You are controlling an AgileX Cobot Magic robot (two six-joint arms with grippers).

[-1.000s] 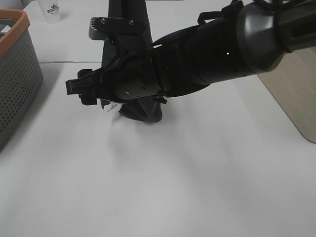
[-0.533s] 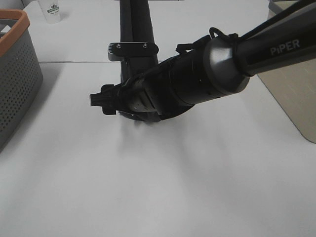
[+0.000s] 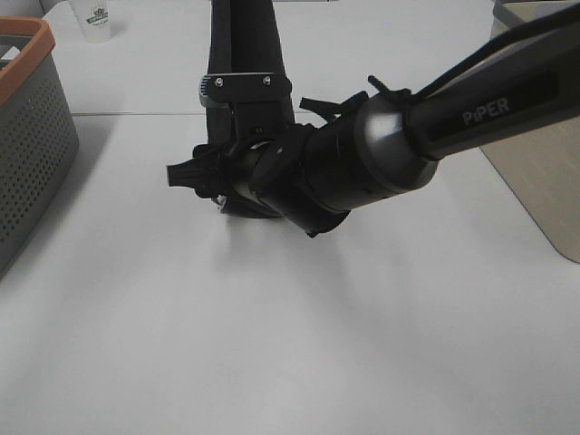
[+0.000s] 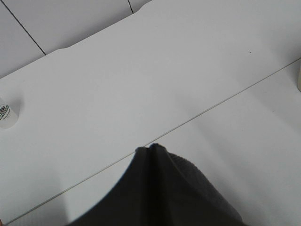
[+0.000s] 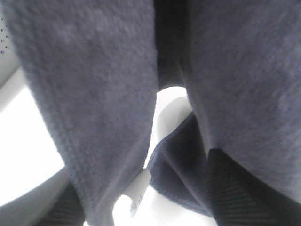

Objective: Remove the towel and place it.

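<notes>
The dark grey towel point(image 3: 243, 208) hangs from my left arm at the back middle of the table, its lower end close to the tabletop. The left wrist view shows my left gripper point(image 4: 150, 149) shut, with the towel point(image 4: 202, 193) lying around and under its fingers; I cannot tell whether it is pinched. My right arm reaches across from the right, and its gripper point(image 3: 181, 172) is at the hanging cloth. In the right wrist view, folds of the towel point(image 5: 94, 94) and its white tag point(image 5: 138, 190) fill the picture, between the ribbed fingers point(image 5: 235, 188), which stand apart.
A grey perforated basket with an orange rim point(image 3: 27, 41) stands at the left edge. A white cup point(image 3: 95, 20) sits at the back left. A beige tray point(image 3: 535, 172) lies at the right. A seam crosses the white table.
My right gripper has moved right and in toward the hanging towel, and its jaws have narrowed a little. The left arm has shifted only slightly.
</notes>
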